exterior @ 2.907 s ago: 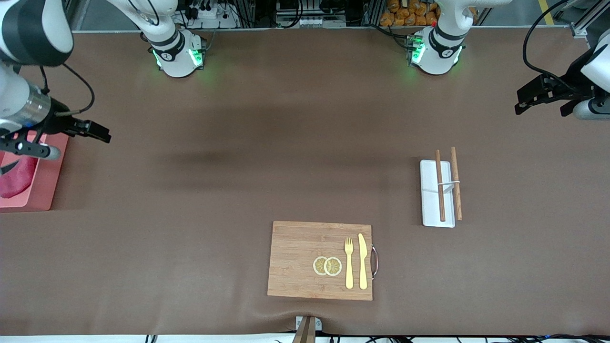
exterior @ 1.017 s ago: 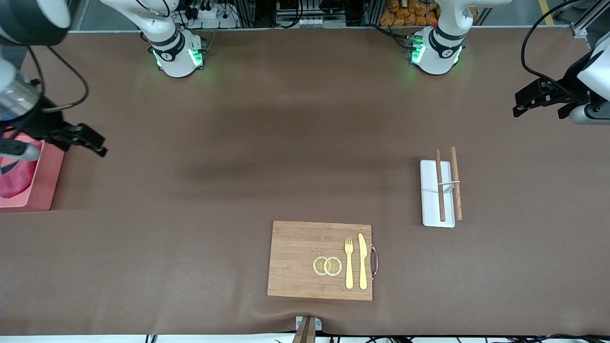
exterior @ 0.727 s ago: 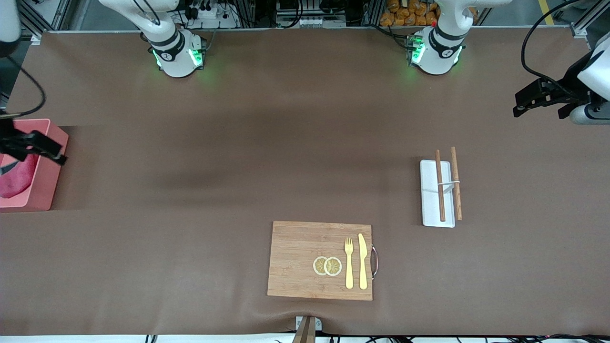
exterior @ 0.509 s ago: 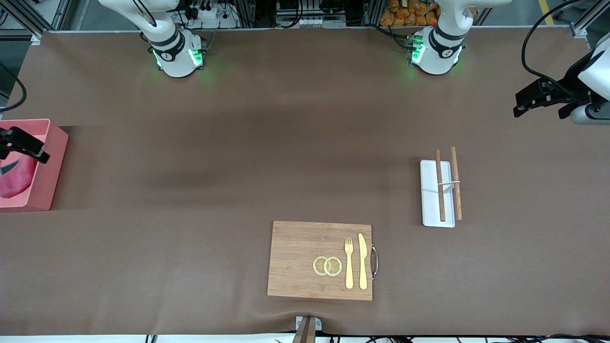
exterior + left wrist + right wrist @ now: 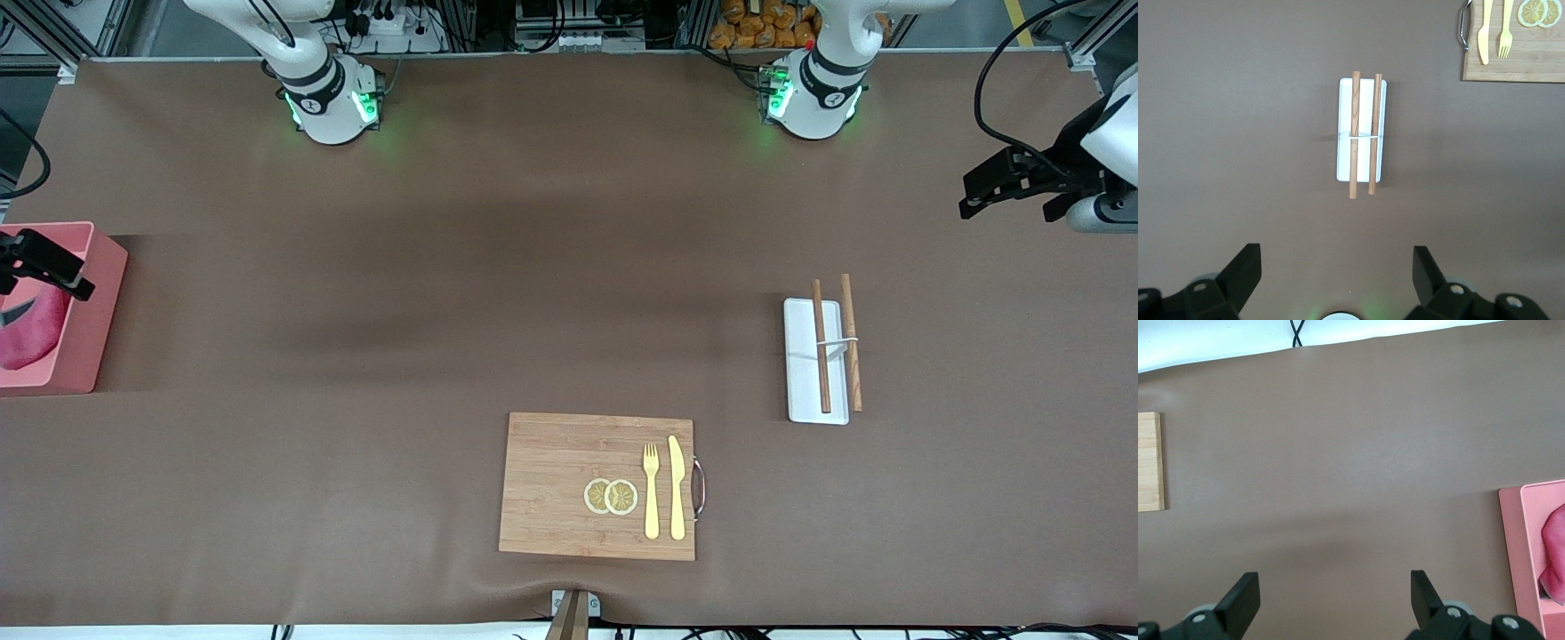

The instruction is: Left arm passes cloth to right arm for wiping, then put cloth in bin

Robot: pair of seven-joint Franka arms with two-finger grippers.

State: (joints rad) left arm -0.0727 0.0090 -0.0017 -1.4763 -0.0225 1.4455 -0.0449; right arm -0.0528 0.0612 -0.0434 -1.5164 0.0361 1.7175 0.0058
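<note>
The crimson-pink cloth [image 5: 31, 336] lies crumpled in the pink bin [image 5: 93, 311] at the right arm's end of the table. Both also show in the right wrist view, the cloth [image 5: 1555, 557] inside the bin's wall [image 5: 1511, 547]. My right gripper [image 5: 1331, 600] is open and empty, high up by the bin's rim; in the front view only one black finger [image 5: 49, 262] shows at the picture's edge. My left gripper [image 5: 1009, 200] is open and empty, held high at the left arm's end of the table; it also shows in the left wrist view [image 5: 1336, 267].
A white tray [image 5: 805, 391] with two wooden chopsticks [image 5: 821, 347] lies toward the left arm's end. A wooden cutting board [image 5: 551, 484] near the front camera holds two lemon slices [image 5: 611, 496], a yellow fork [image 5: 651, 489] and knife [image 5: 677, 487].
My right arm has drawn back from over the bin toward the table's end, mostly leaving the front view. The cloth stays in the bin. The left arm has hardly moved.
</note>
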